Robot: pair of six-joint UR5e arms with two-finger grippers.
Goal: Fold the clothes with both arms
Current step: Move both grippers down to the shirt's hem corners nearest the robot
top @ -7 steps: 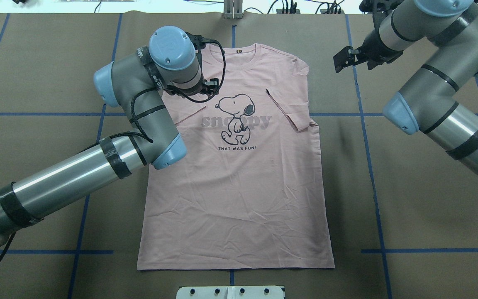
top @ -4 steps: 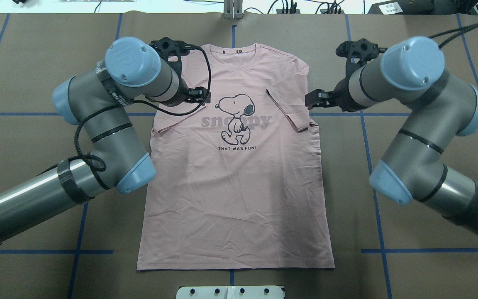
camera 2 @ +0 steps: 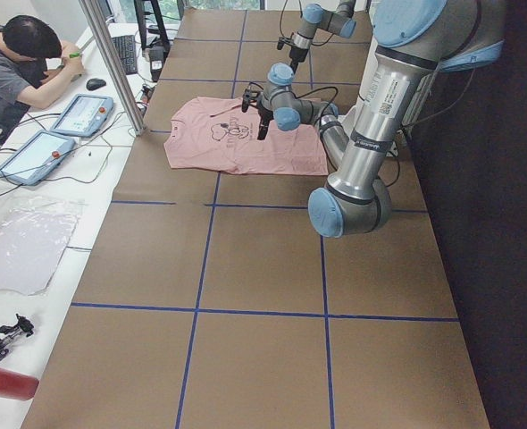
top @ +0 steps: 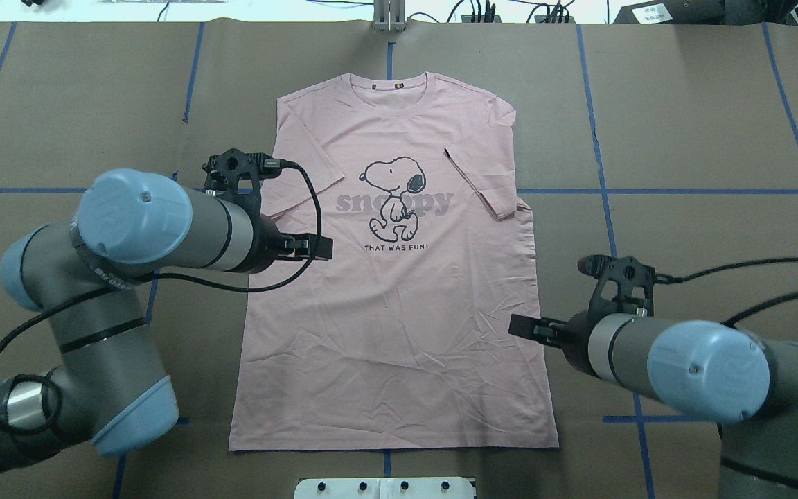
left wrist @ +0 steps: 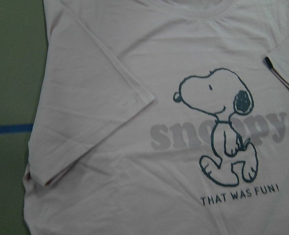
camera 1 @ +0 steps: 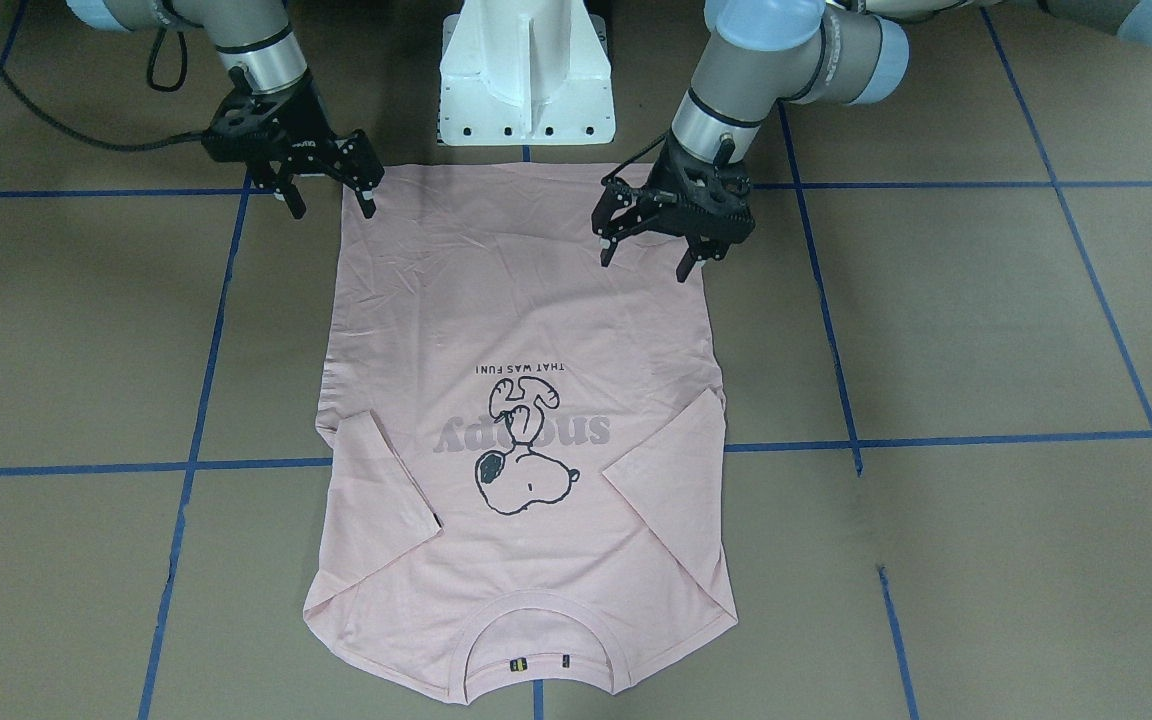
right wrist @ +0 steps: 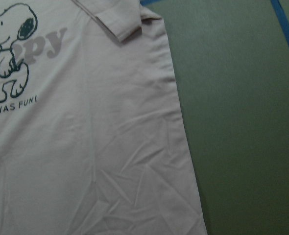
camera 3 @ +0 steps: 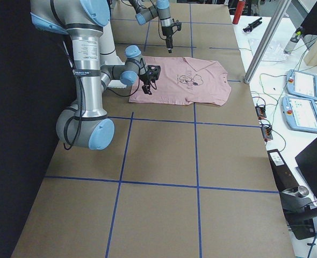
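Two grippers, both empty, both hanging above the cloth without touching it.

Left gripper (camera 1: 643, 268): fingers spread, nothing between them, over the left side of the T-shirt (top: 392, 333), below the left sleeve (top: 302, 166). That sleeve is already folded in over the chest.

The T-shirt lies flat on the table (top: 683, 138), print up, with the collar (top: 399, 93) at the far end and the hem (top: 392, 440) at the robot's end. There are light creases across the lower body.

The right sleeve (top: 485, 180) is also folded in, its black tag showing at the cuff.

Right gripper (camera 1: 333, 210): fingers spread, holding nothing, at the T-shirt's right edge, in the lower half.

Likely step: take the hem end and fold it up toward the collar.

To do it well:
- Bring each gripper down on its own hem corner, at matching spots on the T-shirt.
- Slide one finger under so both cloth layers are pinched.
- Close both grippers before lifting.
- Lift level and together, keeping the hem taut between them so the middle doesn't sag.
- Carry it clear over the sleeves so they stay tucked.
- Lay the hem square to the collar.
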